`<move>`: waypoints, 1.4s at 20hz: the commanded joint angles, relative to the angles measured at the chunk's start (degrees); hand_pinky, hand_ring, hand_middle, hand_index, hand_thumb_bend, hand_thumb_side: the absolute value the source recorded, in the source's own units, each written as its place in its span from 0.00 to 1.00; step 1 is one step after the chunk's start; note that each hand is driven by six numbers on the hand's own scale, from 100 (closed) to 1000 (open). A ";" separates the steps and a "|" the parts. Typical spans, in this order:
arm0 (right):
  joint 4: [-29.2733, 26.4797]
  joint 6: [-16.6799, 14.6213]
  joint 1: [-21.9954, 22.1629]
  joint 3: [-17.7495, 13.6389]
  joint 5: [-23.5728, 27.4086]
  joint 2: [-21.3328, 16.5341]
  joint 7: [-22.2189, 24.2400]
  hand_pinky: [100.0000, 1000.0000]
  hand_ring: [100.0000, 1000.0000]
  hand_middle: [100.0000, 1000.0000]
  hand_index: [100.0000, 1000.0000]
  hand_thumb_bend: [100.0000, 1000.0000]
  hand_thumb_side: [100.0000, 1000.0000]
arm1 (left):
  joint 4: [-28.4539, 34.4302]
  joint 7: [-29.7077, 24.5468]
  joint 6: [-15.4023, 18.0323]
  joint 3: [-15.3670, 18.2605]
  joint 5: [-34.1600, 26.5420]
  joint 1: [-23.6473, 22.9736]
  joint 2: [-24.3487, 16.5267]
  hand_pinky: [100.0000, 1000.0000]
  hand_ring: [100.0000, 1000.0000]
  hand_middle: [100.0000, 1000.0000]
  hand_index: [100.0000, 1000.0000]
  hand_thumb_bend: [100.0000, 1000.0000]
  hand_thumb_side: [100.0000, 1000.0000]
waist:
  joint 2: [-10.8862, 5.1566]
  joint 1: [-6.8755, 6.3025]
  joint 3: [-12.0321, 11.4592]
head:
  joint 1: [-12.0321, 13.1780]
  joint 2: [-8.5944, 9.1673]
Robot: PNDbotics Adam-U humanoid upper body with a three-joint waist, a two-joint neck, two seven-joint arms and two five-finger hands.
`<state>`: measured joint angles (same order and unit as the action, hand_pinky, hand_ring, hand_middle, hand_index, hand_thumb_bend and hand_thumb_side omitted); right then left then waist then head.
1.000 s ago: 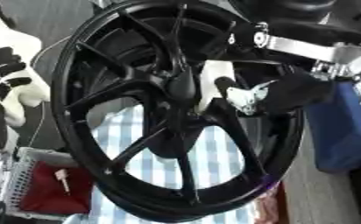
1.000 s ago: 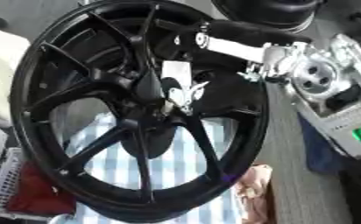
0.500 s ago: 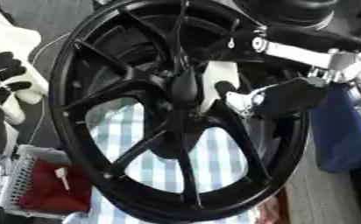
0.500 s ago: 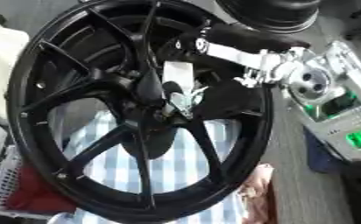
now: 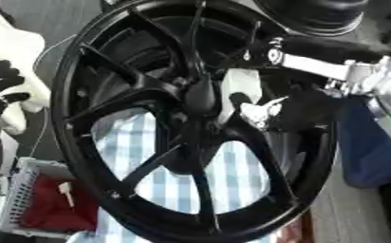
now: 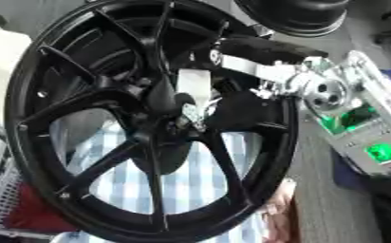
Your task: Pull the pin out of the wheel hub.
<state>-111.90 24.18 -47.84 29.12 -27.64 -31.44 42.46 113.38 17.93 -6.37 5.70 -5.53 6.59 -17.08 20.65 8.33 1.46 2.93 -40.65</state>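
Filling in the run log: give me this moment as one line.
wheel hub: flat on checked cloth | right hand: above spokes, right of the centre, fingers unclear | left hand: idle, left edge | pin: not discernible

Black right arm point(image 5: 331, 47), silver joints

No legible text, label, brand, number or sign appears in either eye view. The black wheel hub point(image 5: 190, 118) carries no readable marking on its spokes or rim. The green lit patches point(image 6: 380, 153) on the silver part of the right arm show no characters that can be made out (colour only). The white tag-like piece point(image 5: 236, 88) beside the hub centre is blank as far as can be seen.
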 commanded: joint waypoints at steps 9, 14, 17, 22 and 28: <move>-0.15 -0.87 -0.25 -0.76 -0.77 -0.86 2.34 0.92 0.97 0.79 0.92 0.00 0.54 | 1.22 -0.63 0.00 -0.34 0.04 0.68 -0.38 0.61 0.69 0.59 0.70 0.00 0.83 | -0.73 -0.49 0.25 | -0.40 1.12; 0.46 -1.36 -0.01 -0.75 -1.15 -0.84 2.98 0.91 0.95 0.77 0.91 0.00 0.53 | 1.22 -0.80 0.00 -0.43 0.02 0.73 -0.30 0.62 0.69 0.59 0.70 0.00 0.83 | -0.59 -0.58 0.21 | -0.65 1.41; 0.93 -1.40 0.00 -0.78 -1.49 -0.79 3.03 0.91 0.94 0.76 0.90 0.00 0.51 | 1.22 -0.90 -0.01 -0.49 0.02 0.80 -0.27 0.62 0.69 0.59 0.70 0.00 0.84 | -0.47 -0.62 0.17 | -0.82 1.62; 1.69 -1.63 0.04 -0.60 -1.78 -0.63 3.21 0.89 0.91 0.72 0.89 0.00 0.47 | 1.22 -0.98 0.00 -0.52 0.04 0.86 -0.25 0.62 0.69 0.59 0.70 0.00 0.84 | -0.27 -0.71 -0.02 | -1.15 1.74; 2.77 -2.22 0.05 -0.90 -1.34 -0.38 2.87 0.81 0.78 0.58 0.85 0.00 0.40 | 1.22 -1.25 -0.07 -0.71 -0.03 0.97 -0.17 0.62 0.69 0.59 0.70 0.00 0.84 | -0.16 -0.88 -0.04 | -1.34 1.66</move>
<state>-109.36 21.63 -47.31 28.78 -29.03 -31.19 44.85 113.38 16.90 -6.46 5.12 -5.54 7.11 -17.03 21.23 8.01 1.42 1.87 -39.65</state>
